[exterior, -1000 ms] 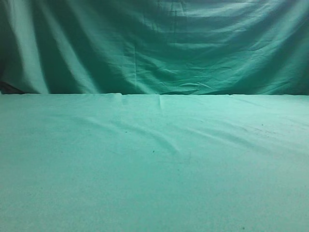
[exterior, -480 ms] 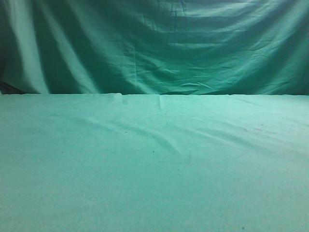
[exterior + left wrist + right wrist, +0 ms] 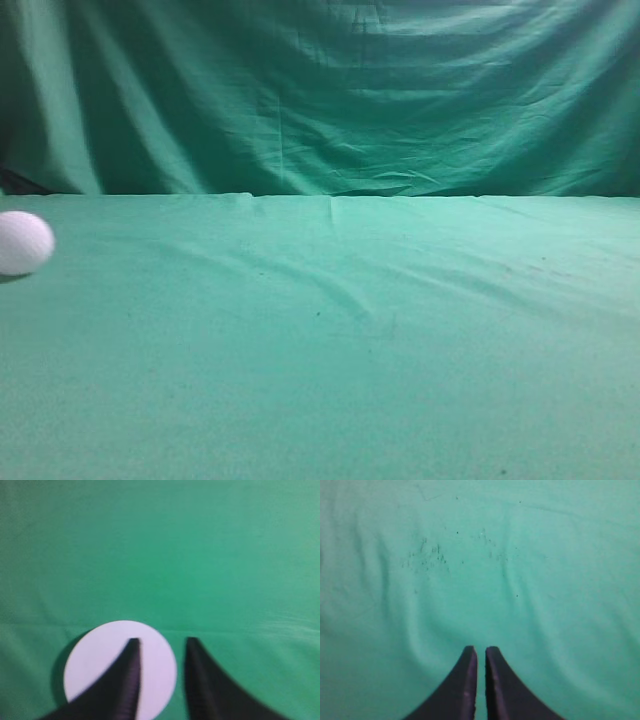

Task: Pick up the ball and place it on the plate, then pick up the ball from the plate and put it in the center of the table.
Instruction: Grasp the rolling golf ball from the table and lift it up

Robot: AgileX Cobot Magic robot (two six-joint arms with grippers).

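No brand, label or writing can be read on anything in view.

The only container-like thing is the plate (image 3: 100, 665), a flat white disc lying on the green cloth of the desk (image 3: 330, 370); what shows of its surface is bare, though the left gripper (image 3: 162, 642) covers part of it. In the left wrist view that gripper hangs over the plate, its jaws released with a clear gap between the two dark fingers, nothing between them. One finger overlaps the plate's right half; the other lies just right of its rim.

The ball (image 3: 22, 243) sits at the far left edge of the exterior view, on the desk nearer the backdrop curtain than the near edge, partly cut off by the frame. No gripper is touching it.

In the right wrist view the right gripper (image 3: 480, 652) hovers over bare cloth marked with small dark specks (image 3: 427, 555); its jaws are clenched, only a thin slit between them, gripping nothing.
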